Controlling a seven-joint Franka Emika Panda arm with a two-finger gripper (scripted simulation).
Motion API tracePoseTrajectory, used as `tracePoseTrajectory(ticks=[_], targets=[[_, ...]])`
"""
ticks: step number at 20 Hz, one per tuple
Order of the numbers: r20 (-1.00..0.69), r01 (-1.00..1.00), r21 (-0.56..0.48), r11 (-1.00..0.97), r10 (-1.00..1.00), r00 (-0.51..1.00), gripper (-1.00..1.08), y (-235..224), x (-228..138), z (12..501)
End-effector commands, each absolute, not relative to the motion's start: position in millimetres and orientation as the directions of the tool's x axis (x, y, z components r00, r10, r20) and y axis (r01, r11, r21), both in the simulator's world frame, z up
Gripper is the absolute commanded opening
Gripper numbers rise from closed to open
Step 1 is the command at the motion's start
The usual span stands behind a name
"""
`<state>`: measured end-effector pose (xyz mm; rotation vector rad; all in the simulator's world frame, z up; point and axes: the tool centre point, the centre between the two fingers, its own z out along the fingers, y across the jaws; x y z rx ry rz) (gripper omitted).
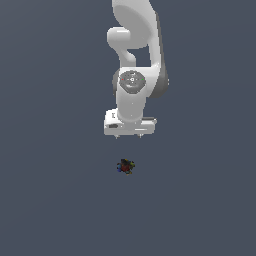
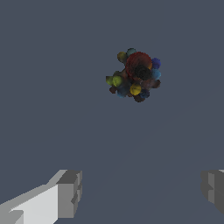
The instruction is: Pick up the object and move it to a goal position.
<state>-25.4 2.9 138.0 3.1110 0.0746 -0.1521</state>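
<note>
The object (image 1: pixel 125 166) is a tiny dark lump speckled red, blue, green and yellow, lying on the flat grey surface. In the wrist view the object (image 2: pixel 134 76) shows as a knot of coloured beads around a red ring. My white gripper (image 1: pixel 128 136) hangs above it, pointing down, with a clear gap between its short fingertips and the lump. Its jaws stand wide apart and hold nothing. In the wrist view the gripper (image 2: pixel 142 192) shows two grey fingertips (image 2: pixel 70 192), and the lump lies well clear of them.
A plain dark grey surface (image 1: pixel 50 200) fills both views. The white arm (image 1: pixel 135 45) rises out of the exterior view's top edge.
</note>
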Motion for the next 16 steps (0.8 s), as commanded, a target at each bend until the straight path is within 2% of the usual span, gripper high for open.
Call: tracePoseTrajectory(ticks=[1, 10, 16], targets=[[-0.098, 0.049, 0.024, -0.999, 0.047, 0.994, 1.0, 3, -25, 138], [-0.092, 0.103, 0.01, -0.995, 0.102, 0.991, 1.0, 31, -22, 151], [-0.091, 0.11, 0.01, -0.994, 0.108, 0.99, 1.0, 30, -22, 150]])
